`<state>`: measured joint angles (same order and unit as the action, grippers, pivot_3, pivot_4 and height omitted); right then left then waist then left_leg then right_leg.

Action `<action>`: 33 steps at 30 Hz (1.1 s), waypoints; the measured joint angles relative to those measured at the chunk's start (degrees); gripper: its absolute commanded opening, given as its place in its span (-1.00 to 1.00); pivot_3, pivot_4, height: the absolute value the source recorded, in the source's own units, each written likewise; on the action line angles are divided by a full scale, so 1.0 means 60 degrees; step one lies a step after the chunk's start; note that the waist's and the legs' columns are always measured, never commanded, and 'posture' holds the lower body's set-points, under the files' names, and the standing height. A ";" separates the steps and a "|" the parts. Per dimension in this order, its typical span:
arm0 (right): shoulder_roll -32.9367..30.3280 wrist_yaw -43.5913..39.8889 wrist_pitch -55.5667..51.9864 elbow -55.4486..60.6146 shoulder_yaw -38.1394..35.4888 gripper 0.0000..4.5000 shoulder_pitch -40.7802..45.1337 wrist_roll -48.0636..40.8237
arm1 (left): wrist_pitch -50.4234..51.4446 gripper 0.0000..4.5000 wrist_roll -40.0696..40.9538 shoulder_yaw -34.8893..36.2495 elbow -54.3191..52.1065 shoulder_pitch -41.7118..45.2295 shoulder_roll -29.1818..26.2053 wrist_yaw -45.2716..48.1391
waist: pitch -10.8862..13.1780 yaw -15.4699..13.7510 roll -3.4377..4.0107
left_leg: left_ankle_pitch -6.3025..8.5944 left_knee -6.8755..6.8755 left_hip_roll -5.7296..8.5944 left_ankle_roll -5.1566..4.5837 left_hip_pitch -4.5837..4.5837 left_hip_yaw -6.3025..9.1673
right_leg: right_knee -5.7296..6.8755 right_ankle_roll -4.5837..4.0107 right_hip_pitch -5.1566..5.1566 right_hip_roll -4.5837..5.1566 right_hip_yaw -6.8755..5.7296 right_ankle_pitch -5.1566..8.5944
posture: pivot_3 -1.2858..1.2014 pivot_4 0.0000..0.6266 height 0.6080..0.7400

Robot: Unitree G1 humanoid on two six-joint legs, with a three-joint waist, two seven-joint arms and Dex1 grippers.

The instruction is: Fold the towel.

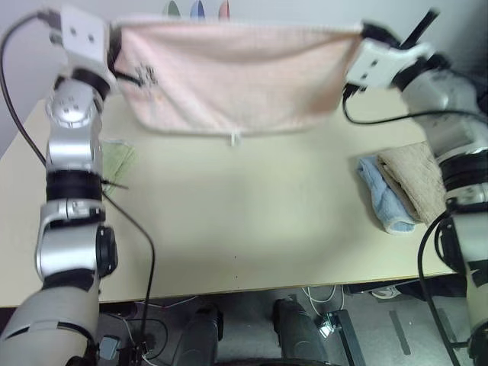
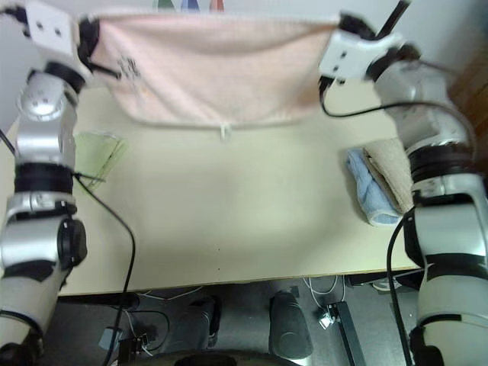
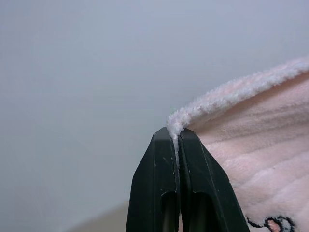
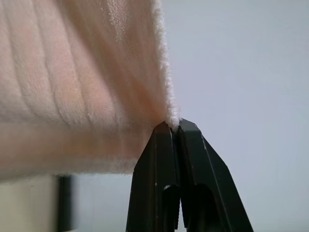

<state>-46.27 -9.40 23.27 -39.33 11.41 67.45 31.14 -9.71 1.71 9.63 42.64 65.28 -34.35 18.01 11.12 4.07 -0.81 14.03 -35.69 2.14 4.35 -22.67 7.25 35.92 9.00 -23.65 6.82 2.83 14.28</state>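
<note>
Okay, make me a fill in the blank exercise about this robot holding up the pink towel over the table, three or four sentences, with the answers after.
1. The pink towel hangs stretched between the left gripper and the right gripper, each pinching a top ____.
2. Both grippers' jaws are ____ on the fabric.
3. On the table, the beige towel lies on top of a ____ towel.
4. The light green towel lies under the robot's ____ arm.

Missing words: corner; shut; blue; left

The towel (image 1: 236, 76) is pale pink with a dark logo (image 1: 146, 75); other towels are light green (image 1: 116, 158), blue (image 1: 385, 200) and beige (image 1: 415, 179).
</note>
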 measured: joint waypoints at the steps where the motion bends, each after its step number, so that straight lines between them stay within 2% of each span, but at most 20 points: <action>1: -0.0006 -0.0226 -0.0013 0.0238 -0.0096 -0.97 -0.0157 -0.0191 | -0.0114 -1.00 0.0000 -0.0012 0.0124 -0.0017 -0.0041 0.0154 | 0.0000 0.0024 0.0001 | 0.0000 0.0006 0.0000 0.0000 0.0002 -0.0008 | 0.0002 0.0000 -0.0001 0.0002 0.0003 0.0000 | 0.03 -0.52 1.00; 5: -0.0072 -0.2000 -0.0426 0.2159 -0.0329 -0.97 -0.2029 -0.1354 | -0.0035 -1.00 0.0105 -0.0196 -0.0607 -0.1895 -0.0282 0.1444 | -0.0004 0.0040 0.0010 | 0.0003 0.0001 -0.0004 -0.0006 0.0005 -0.0014 | 0.0022 0.0003 -0.0008 0.0002 0.0005 0.0002 | 0.03 -0.52 1.00; 8: -0.0297 -0.3526 -0.1362 0.3995 -0.0473 -0.97 -0.4063 -0.2325 | 0.0883 -1.00 0.0529 -0.0272 -0.2225 -0.4280 -0.0434 0.2483 | 0.0002 0.0003 0.0010 | 0.0024 -0.0045 -0.0005 -0.0043 -0.0047 -0.0011 | 0.0034 0.0002 -0.0044 0.0001 0.0005 0.0002 | 0.03 -0.52 1.00; 12: -0.0893 -0.5221 -0.2881 0.6456 -0.1025 -0.97 -0.6970 -0.3681 | 0.2288 -1.00 0.1261 -0.0113 -0.4997 -0.7330 -0.1144 0.3589 | 0.0002 -0.0047 0.0010 | 0.0024 -0.0086 -0.0005 -0.0043 -0.0096 -0.0005 | 0.0056 -0.0009 -0.0080 0.0002 0.0007 -0.0006 | 0.03 -0.52 1.00; 15: -0.1567 -0.6316 -0.3982 0.8031 -0.1757 -0.97 -0.9049 -0.4692 | 0.3245 -1.00 0.1857 0.0205 -0.6796 -0.9313 -0.1729 0.4319 | 0.0001 -0.0162 0.0011 | 0.0024 -0.0086 -0.0007 -0.0044 -0.0079 -0.0006 | 0.0059 -0.0024 -0.0064 0.0001 0.0007 -0.0015 | 0.03 -0.52 1.00; 20: -0.2270 -0.7485 -0.5302 0.9561 -0.3093 -0.97 -1.1084 -0.5777 | 0.4491 -1.00 0.2750 0.0674 -0.8673 -1.1214 -0.2159 0.5115 | 0.0002 -0.0291 0.0007 | 0.0027 -0.0084 -0.0015 -0.0045 0.0060 -0.0011 | 0.0029 -0.0062 0.0090 -0.0001 0.0005 0.0010 | 0.03 -0.52 1.00; 25: -0.2358 -0.7682 -0.5709 0.9891 -0.3524 -0.97 -1.1106 -0.5988 | 0.4902 -1.00 0.3028 0.0909 -0.9109 -1.1424 -0.2325 0.5266 | -0.0001 -0.0306 0.0003 | 0.0027 -0.0093 -0.0016 -0.0045 0.0064 -0.0015 | 0.0031 -0.0063 0.0093 -0.0001 0.0005 0.0009 | 0.03 -0.52 1.00; 29: -0.2229 -0.7111 -0.5234 0.9055 -0.2807 -0.97 -0.9451 -0.5192 | 0.4478 -1.00 0.2434 0.0575 -0.8156 -0.9913 -0.2126 0.4741 | -0.0003 -0.0302 0.0001 | 0.0026 -0.0097 -0.0015 -0.0043 0.0064 -0.0016 | 0.0031 -0.0032 0.0092 -0.0001 0.0004 -0.0012 | 0.03 -0.52 1.00; 33: -0.1478 -0.6318 -0.4585 0.7242 -0.1869 -0.97 -0.7530 -0.4251 | 0.3632 -1.00 0.1609 -0.0174 -0.6694 -0.8339 -0.1501 0.4139 | -0.0005 -0.0296 0.0000 | 0.0025 -0.0086 -0.0014 -0.0042 0.0050 -0.0018 | 0.0027 -0.0029 0.0068 -0.0001 0.0004 -0.0016 | 0.03 -0.52 1.00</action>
<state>-55.14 -47.31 -4.24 4.12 0.20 22.27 5.64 12.08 11.36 8.58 2.48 15.24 -43.36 42.85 11.09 2.29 -0.81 14.18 -36.21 2.06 4.09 -22.36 7.15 36.08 8.82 -23.24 6.81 2.85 14.18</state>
